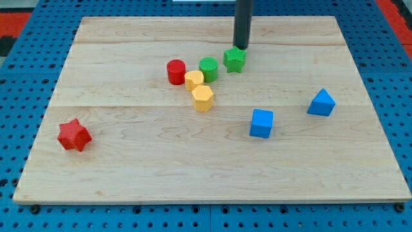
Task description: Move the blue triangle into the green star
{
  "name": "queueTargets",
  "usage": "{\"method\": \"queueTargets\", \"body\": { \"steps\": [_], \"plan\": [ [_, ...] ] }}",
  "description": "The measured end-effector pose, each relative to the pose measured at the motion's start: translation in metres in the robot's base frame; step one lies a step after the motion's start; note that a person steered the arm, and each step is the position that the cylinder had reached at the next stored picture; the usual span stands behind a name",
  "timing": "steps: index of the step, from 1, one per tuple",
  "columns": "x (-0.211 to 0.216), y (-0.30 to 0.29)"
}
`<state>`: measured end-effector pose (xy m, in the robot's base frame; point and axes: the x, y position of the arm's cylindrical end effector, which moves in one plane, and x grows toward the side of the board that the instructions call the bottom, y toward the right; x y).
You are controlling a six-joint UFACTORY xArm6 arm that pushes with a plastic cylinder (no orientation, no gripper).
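Note:
The blue triangle (321, 103) sits at the view's right on the wooden board (129, 161). The green star (235, 60) sits near the top centre, well to the upper left of the triangle. My tip (241, 48) stands right behind the green star, at its top edge, far from the blue triangle.
A green round block (208, 68), a red cylinder (176, 71) and two yellow blocks (194, 80) (203, 98) cluster left of the star. A blue cube (261, 123) lies lower centre-right. A red star (74, 135) lies at the left. Blue pegboard surrounds the board.

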<state>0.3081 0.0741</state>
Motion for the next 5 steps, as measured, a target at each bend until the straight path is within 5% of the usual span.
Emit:
{"method": "queueTargets", "body": {
  "steps": [2, 3, 4, 5],
  "plan": [
    [0.062, 0.005],
    [0.032, 0.075],
    [0.058, 0.176],
    [0.137, 0.191]
  ]
}}
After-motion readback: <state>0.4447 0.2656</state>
